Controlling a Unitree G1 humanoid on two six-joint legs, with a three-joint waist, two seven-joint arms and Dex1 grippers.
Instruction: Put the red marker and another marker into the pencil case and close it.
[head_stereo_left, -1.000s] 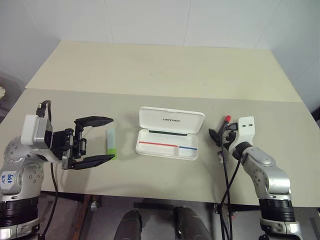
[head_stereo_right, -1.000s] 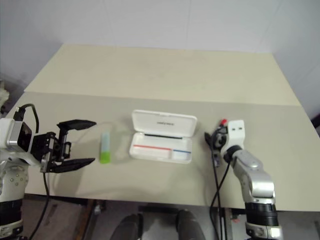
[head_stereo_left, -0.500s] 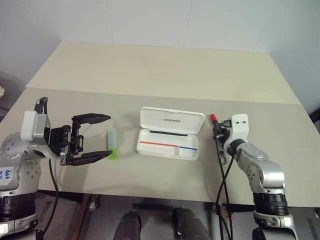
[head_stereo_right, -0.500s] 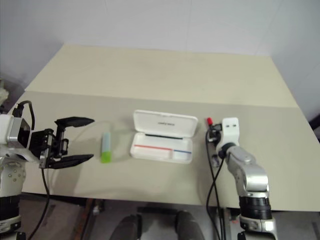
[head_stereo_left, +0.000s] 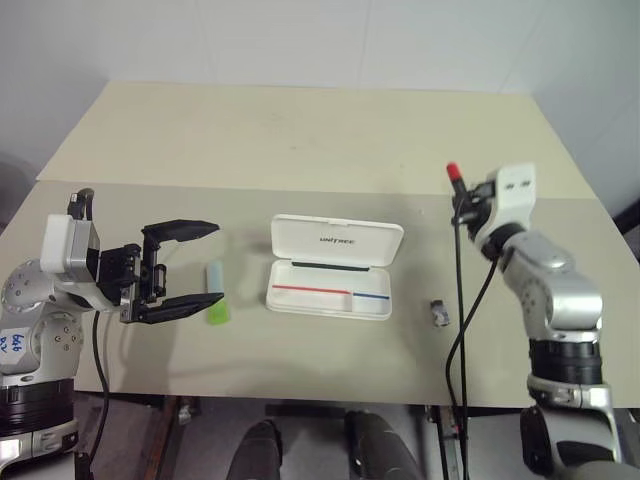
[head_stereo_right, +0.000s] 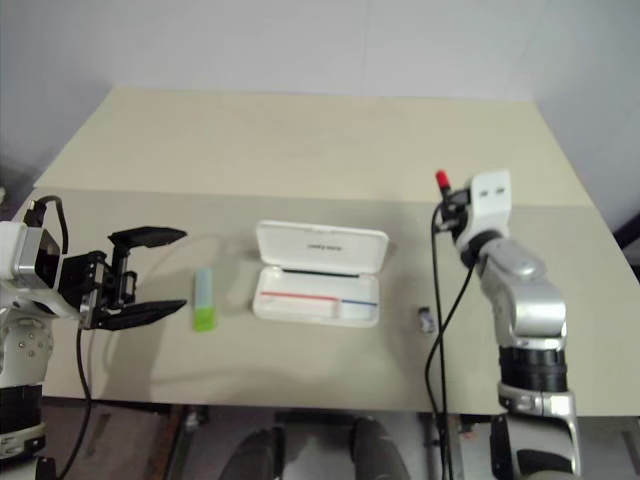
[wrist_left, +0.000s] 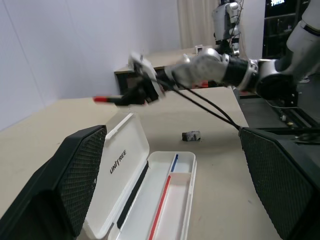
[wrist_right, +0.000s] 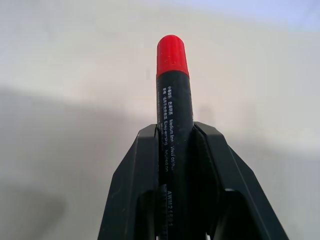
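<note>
The pale beige matte tabletop (head_stereo_left: 320, 130) is filling the scene, with a seam running across it and plain white walls standing behind it at 12 o'clock. The left wrist view is also showing a second table and dark shelving further back in the room.

The left gripper (head_stereo_left: 180, 270) is hanging at 9 o'clock above the table, turned sideways so its fingers are pointing toward the centre; its two black fingers are standing wide apart with nothing between them. The right gripper (head_stereo_left: 462, 200) is sitting raised at 2 o'clock, arm bent at the elbow and wrist lifted clear of the table. Its fingers are clamping the slim black-barrelled red marker (wrist_right: 172, 125) — the red end is sticking out past the fingertips.

Count: one white hard plastic pencil case with rounded corners (head_stereo_left: 335, 265), lying open at the centre, lid folded back toward 12 o'clock, a red and blue stripe showing inside the tray. One stubby pale mint-green marker with a lime-green end (head_stereo_left: 216, 305) is lying flat on the table at 9 o'clock of the case, just beside the left gripper's lower finger. One small grey lump (head_stereo_left: 439, 312) is resting on the table at 4 o'clock of the case — apart from it. Two markers in all.
</note>
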